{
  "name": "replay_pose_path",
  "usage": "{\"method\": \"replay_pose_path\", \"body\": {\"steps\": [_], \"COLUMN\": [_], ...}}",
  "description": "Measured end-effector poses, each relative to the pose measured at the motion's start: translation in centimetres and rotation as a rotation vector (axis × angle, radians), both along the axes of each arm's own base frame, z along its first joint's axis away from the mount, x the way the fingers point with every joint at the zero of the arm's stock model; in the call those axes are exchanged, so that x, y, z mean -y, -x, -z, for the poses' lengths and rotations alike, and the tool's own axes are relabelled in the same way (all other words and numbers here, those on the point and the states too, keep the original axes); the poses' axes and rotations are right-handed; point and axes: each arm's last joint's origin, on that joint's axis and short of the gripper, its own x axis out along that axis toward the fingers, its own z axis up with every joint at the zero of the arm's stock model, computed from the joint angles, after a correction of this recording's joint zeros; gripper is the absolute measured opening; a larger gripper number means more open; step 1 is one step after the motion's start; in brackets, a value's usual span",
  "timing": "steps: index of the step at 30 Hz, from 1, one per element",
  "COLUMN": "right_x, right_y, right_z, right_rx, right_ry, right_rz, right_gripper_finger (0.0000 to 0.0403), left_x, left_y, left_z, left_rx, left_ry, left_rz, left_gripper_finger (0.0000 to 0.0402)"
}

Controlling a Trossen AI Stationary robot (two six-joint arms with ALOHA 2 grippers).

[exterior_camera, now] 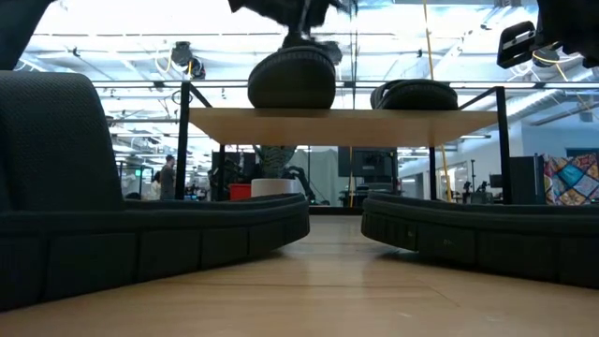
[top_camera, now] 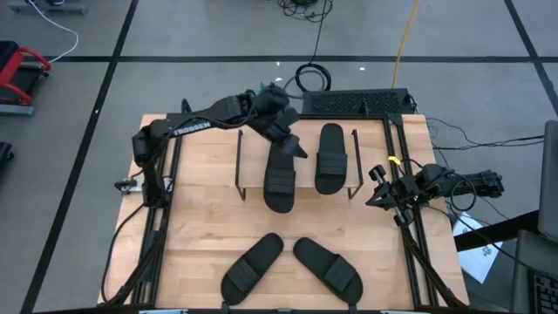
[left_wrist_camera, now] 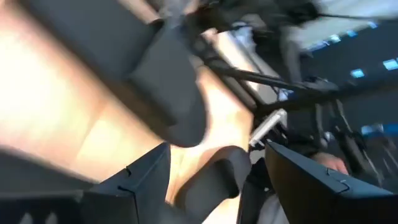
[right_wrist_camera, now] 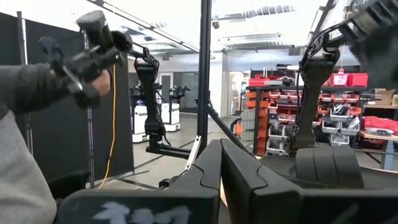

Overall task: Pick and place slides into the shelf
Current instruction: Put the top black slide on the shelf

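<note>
table [top_camera: 200, 227], shelf [top_camera: 253, 166] (two slides [top_camera: 330, 157]), two slides [top_camera: 328, 268]

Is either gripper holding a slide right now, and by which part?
Cannot tell: the left gripper sits at the left shelf slide's far end; right gripper holds nothing.

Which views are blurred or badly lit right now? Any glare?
Left wrist view: heavy motion smear; the slide and shelf are streaked, though the fingers stay crisp. Low view: near slides loom dark against bright ceiling lights, and the left gripper at the top edge is smeared. High view: sharp, evenly lit, no glare. Right wrist view: sharp, with a washed-out bright ceiling.
</note>
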Motion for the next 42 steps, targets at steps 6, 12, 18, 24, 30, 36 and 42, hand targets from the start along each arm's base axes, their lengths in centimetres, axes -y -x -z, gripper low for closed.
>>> {"method": "replay_pose_path", "body": {"steps": [6, 12, 18, 24, 30, 36, 42], "right_x": [0.0, 0.0, 0.0, 0.0, 0.0, 0.0, 0.0], "right_y": [0.0, 0.0, 0.0, 0.0, -0.1, -0.2, -0.2], "right_z": [0.0, 0.1, -0.1, -0.1, 0.0, 0.1, 0.1], "right_rx": [0.003, 0.013, 0.041, 0.043, 0.035, 0.022, 0.019], "right_ry": [0.015, 0.053, 0.069, 0.083, 0.083, 0.071, 0.075], "right_rz": [0.003, 0.015, 0.022, 0.031, 0.032, 0.028, 0.029], "right_gripper_finger": [0.0000, 0.0000, 0.0000, 0.0000, 0.0000, 0.0000, 0.0000], "left_x": [4.3, 13.0, 18.7, 19.9, 20.8, 21.1, 20.9], "left_y": [3.2, 7.1, 7.3, 5.5, 2.9, 1.7, 1.9], "left_z": [-6.2, -8.7, -6.6, -1.0, 5.2, 7.1, 6.7], "left_rx": [0.363, 0.309, -0.018, -0.246, -0.379, -0.431, -0.429], "left_ry": [-0.407, -0.962, -1.354, -1.368, -1.412, -1.513, -1.523], "left_rz": [0.262, 0.331, 0.047, -0.032, 0.049, 0.038, 0.048], "left_gripper_finger": [0.0255, 0.0255, 0.0255, 0.0255, 0.0255, 0.0255, 0.0255]}}
